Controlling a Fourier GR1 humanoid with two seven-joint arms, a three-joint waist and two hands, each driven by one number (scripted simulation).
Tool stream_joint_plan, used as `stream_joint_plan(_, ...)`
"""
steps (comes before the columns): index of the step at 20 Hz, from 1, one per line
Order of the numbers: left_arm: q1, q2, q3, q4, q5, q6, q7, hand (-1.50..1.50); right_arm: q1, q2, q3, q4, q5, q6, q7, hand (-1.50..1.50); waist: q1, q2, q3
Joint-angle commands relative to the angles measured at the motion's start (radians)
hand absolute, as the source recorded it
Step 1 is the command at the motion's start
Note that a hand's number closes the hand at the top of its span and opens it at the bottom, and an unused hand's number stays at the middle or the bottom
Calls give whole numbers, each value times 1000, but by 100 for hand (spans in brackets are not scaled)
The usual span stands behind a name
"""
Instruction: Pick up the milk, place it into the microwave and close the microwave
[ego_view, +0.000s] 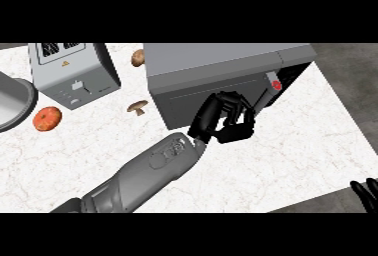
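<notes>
Although no milk carton could be made out anywhere on the white marbled counter, it may have sat inside the grey box-shaped microwave near the far right corner. The black left hand had its fingers curled at the door edge, holding nothing visible, and could slip off. The right hand, cut off at the near right corner, could not be read.

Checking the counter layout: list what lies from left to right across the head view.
Grey bowl at the left edge → orange fruit → toaster → mushroom → left robot hand against the microwave front → right robot hand at the lower right corner.
</notes>
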Motion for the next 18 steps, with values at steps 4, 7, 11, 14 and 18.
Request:
stream_joint_plan(4,-62,0,45,70,107,-10,-35,150,-22,-19,-22,-23,-50,-7,25,-150,-29,12,1)
stream_joint_plan(7,-49,0,72,82,153,-12,-51,150,-23,-26,-22,-32,-56,-6,34,-150,-30,15,0)
stream_joint_plan(11,-51,0,63,107,164,24,-77,150,-30,-26,-14,-36,-76,4,34,-150,-39,18,3)
stream_joint_plan(14,-44,0,67,95,173,45,-140,150,-45,-51,-20,-42,-85,22,43,-150,-28,18,2)
stream_joint_plan(18,-48,0,59,106,195,57,-166,150,-53,-60,-10,-56,-98,32,51,-150,-35,21,1)
